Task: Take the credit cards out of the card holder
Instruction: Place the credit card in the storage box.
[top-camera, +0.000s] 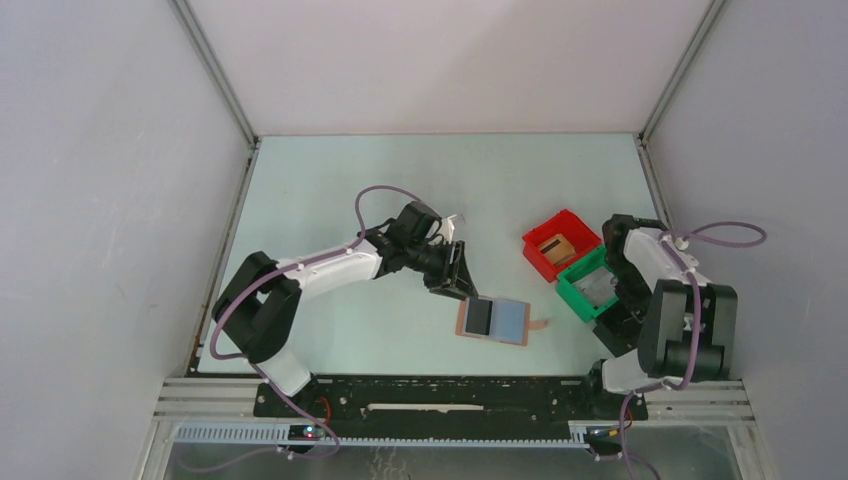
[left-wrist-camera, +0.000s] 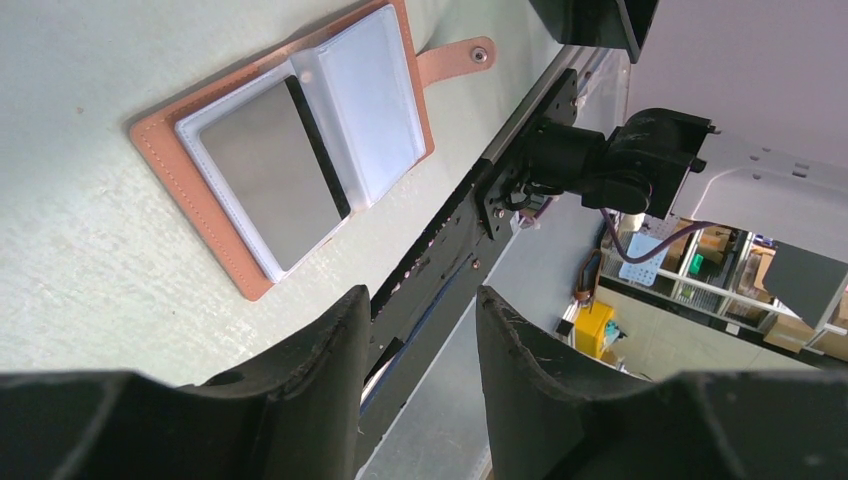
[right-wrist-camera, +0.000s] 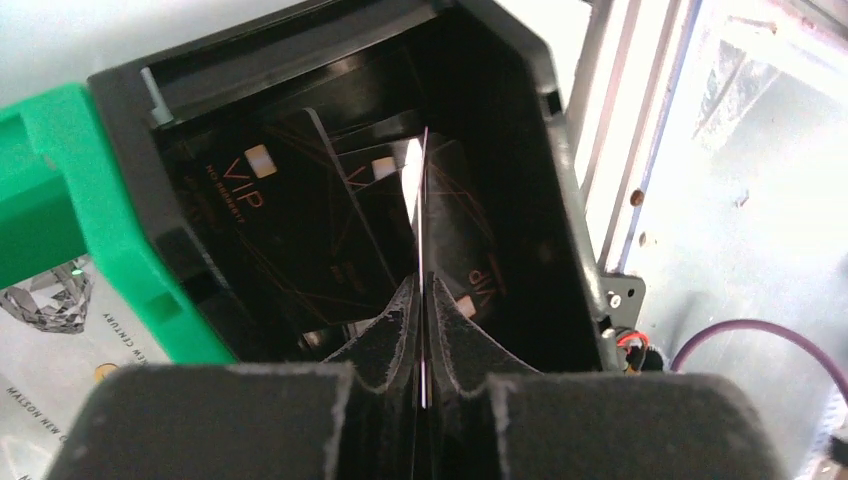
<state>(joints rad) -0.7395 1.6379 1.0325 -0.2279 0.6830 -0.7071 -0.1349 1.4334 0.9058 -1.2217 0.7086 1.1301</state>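
The card holder (top-camera: 470, 331) lies open on the table, tan with a snap tab (left-wrist-camera: 455, 60). In the left wrist view its left sleeve holds a dark grey card (left-wrist-camera: 265, 180), while the right sleeve (left-wrist-camera: 365, 100) looks see-through and bare. My left gripper (top-camera: 455, 283) hovers just up-left of the holder, open (left-wrist-camera: 420, 300), nothing between the fingers. My right gripper (right-wrist-camera: 422, 290) is shut on a thin credit card (right-wrist-camera: 421, 200) seen edge-on, over a black box (right-wrist-camera: 545, 150). Three black VIP cards (right-wrist-camera: 290, 230) lie inside that box.
A red bin (top-camera: 560, 243) and a green bin (top-camera: 590, 285) stand right of the holder, just left of the right arm (top-camera: 660, 290). The green bin's wall (right-wrist-camera: 60, 190) borders the black box. The black base rail (top-camera: 450, 395) runs along the near edge. Grey walls enclose the table.
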